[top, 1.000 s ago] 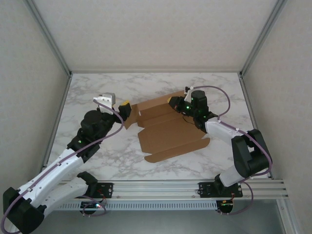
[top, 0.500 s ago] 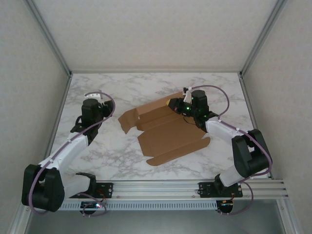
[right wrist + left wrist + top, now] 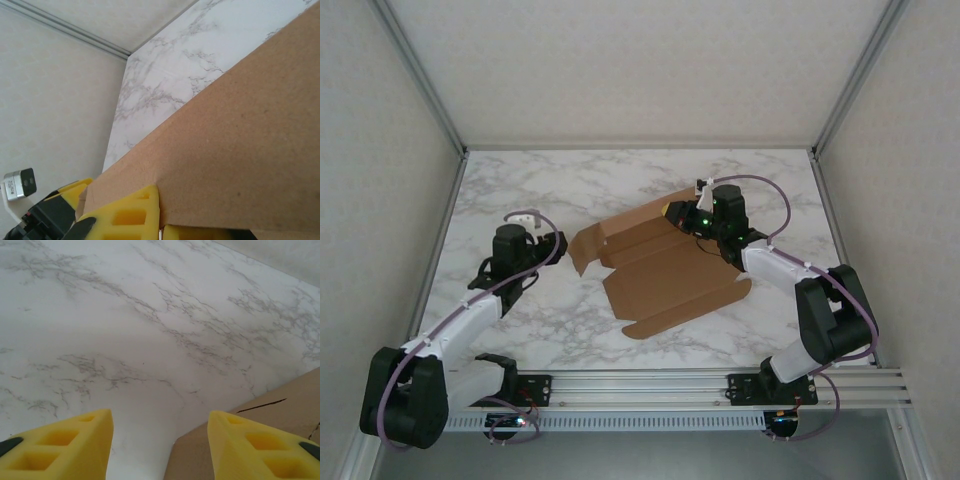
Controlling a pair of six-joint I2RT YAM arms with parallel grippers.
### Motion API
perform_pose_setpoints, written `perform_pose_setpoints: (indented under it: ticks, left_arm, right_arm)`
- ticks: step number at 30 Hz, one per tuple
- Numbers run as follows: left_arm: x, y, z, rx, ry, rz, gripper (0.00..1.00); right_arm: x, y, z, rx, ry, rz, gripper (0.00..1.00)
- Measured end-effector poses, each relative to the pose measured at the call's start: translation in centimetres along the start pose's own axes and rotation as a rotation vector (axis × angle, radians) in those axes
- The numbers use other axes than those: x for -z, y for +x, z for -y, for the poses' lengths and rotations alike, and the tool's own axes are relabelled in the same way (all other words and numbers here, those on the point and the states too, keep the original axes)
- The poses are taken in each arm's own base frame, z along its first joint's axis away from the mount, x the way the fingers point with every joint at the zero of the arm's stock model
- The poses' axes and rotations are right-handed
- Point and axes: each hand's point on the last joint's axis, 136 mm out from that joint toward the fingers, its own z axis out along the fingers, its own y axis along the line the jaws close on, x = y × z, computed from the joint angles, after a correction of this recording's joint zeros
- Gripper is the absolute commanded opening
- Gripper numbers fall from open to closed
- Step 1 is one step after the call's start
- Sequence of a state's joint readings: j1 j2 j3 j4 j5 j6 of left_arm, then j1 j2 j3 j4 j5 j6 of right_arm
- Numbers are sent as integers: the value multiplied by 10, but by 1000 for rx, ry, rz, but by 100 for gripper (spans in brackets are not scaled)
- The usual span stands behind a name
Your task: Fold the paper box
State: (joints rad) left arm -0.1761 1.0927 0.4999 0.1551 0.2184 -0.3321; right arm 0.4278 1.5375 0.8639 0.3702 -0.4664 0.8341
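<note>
The left gripper [image 3: 557, 246] has been drawn off the box [image 3: 670, 275] and brought back beside its left flap, jaws spread and empty. The box, lying mid-way across the table [image 3: 520, 190], is kept pinched at its far flap by the right gripper [image 3: 673, 211]. The folding is judged unfinished.

1 high rear overview, 2 close wrist views, shared table [image 3: 520, 185]

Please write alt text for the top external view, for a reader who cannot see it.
A brown die-cut paper box lies partly unfolded on a marble table. The right gripper is shut on its far edge; the left gripper hovers open just left of its flap.
</note>
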Motion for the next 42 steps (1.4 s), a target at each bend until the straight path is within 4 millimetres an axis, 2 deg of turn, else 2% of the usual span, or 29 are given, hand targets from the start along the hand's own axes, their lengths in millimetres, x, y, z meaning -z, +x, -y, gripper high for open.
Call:
perform_pose_setpoints:
  ticks: [5, 11, 17, 23, 28, 35, 42]
  left_arm:
    - [-1, 9, 10, 16, 43, -22, 53]
    - [0, 20, 34, -4, 114, -60, 56]
    - [9, 22, 58, -33, 194, -55, 56]
    - [9, 26, 63, -51, 207, -66, 57]
    - [-3, 37, 59, -81, 187, -113, 56]
    - [-7, 44, 82, -211, 289, -162, 55]
    - [-6, 50, 90, -322, 340, -173, 52]
  right_arm:
    - [-2, 0, 1, -14, -1, 1, 7]
    - [-2, 0, 3, -19, 2, 0, 8]
    - [-4, 0, 6, -26, 6, 0, 8]
    - [-5, 0, 7, -31, 8, 0, 8]
    - [-6, -1, 8, -29, 4, 4, 8]
    - [-7, -1, 8, -28, 3, 5, 8]
    - [-7, -1, 9, -29, 5, 4, 8]
